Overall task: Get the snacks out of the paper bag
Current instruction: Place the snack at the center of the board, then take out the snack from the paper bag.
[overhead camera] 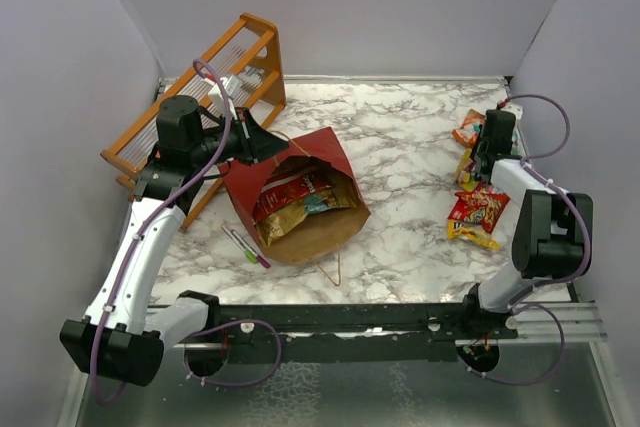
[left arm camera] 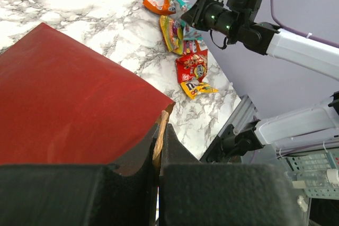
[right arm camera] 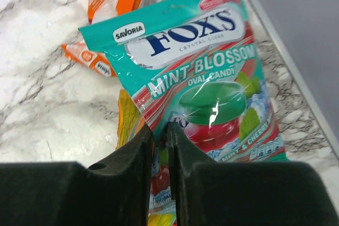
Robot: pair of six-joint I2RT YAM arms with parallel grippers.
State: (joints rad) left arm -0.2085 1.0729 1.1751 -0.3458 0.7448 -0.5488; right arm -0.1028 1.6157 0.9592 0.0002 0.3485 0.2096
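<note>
The paper bag (overhead camera: 330, 152) lies on its side at centre left, dark red outside, its brown mouth facing the near edge. Red, gold and teal snacks (overhead camera: 295, 197) show inside it. My left gripper (overhead camera: 262, 137) (left arm camera: 161, 125) is shut on the bag's upper handle. At the far right my right gripper (overhead camera: 480, 152) (right arm camera: 161, 129) is low over a teal mint packet (right arm camera: 196, 62), jaws a narrow gap apart with the packet's edge between the tips. Under and beside it lie an orange packet (overhead camera: 468, 129) and a red packet (overhead camera: 478, 209).
An orange wooden rack (overhead camera: 200, 87) stands at the back left behind the left arm. Green and pink markers (overhead camera: 245, 245) lie just left of the bag's mouth. A loop handle (overhead camera: 330, 267) trails toward the near edge. Walls close in on three sides.
</note>
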